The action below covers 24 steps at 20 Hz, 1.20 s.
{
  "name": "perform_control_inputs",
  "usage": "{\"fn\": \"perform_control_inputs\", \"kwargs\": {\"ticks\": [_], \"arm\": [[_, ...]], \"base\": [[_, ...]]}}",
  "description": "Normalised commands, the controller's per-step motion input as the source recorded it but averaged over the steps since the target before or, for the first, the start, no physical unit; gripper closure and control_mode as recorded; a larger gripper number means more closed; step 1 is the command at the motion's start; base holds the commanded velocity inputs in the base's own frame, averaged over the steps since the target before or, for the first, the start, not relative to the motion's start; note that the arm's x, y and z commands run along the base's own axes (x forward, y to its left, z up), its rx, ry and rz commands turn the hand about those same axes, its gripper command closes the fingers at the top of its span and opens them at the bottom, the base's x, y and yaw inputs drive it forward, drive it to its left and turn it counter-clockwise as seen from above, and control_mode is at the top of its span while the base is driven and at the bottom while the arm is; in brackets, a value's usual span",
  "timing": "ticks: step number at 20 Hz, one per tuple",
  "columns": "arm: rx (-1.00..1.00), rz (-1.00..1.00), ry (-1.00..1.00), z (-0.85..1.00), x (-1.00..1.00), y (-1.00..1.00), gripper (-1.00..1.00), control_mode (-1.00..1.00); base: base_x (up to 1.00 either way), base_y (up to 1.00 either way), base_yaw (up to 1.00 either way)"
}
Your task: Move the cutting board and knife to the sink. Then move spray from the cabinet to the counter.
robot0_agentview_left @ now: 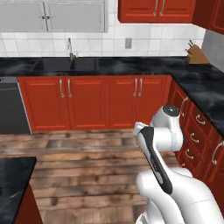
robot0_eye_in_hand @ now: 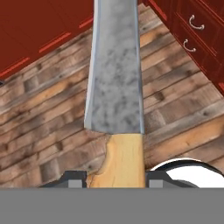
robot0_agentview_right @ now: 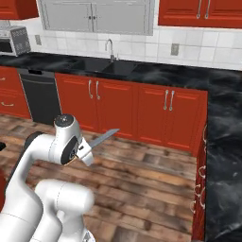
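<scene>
The sink (robot0_agentview_right: 106,66) sits dark in the counter (robot0_agentview_right: 189,75) across the room. The arm is folded low over the wooden floor (robot0_agentview_right: 151,175), its gripper (robot0_eye_in_hand: 114,180) clamped on the knife (robot0_eye_in_hand: 114,87) by the handle, blade pointing out toward the red base cabinets (robot0_agentview_right: 142,111).

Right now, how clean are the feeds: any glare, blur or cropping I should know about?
Hand view: knife sharp, blade mottled grey, its tip cropped at the top edge. Left base view: counter shows pale sheen, no blur. Right base view: sink dark, interior hard to read.

Ahead of the gripper (robot0_eye_in_hand: 116,183), the knife (robot0_eye_in_hand: 114,87) blade's tip runs off the top edge; its handle end sinks between the fingers (robot0_eye_in_hand: 74,179), hidden.
</scene>
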Motion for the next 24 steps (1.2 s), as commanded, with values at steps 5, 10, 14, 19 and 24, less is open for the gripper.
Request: {"fn": "perform_control_inputs", "kwargs": {"ticks": [5,10,14,19,24], "arm": [[0.0,0.0,0.0,0.0,0.0,0.0,1.0,1.0],[0.0,0.0,0.0,0.0,0.0,0.0,1.0,1.0],[0.0,0.0,0.0,0.0,0.0,0.0,1.0,1.0],[0.0,0.0,0.0,0.0,0.0,0.0,1.0,1.0],[0.0,0.0,0.0,0.0,0.0,0.0,1.0,1.0]], "base": [[0.9,0.0,0.12],[0.91,0.02,0.13],[0.92,0.03,0.12],[0.92,0.19,0.01],[0.94,0.22,0.0]]}}
